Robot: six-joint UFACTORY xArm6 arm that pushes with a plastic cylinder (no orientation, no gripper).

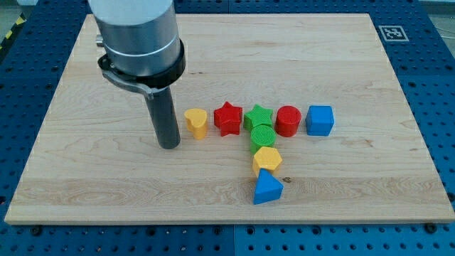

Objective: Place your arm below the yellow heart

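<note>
The yellow heart lies on the wooden board, a little left of the view's middle. My tip rests on the board just left of the heart and slightly lower, with a small gap between them. The dark rod rises from the tip to the grey arm body at the view's top left.
Right of the heart stand in a row a red star, a green star, a red cylinder and a blue cube. Below the green star stand a green cylinder, a yellow hexagon and a blue triangle.
</note>
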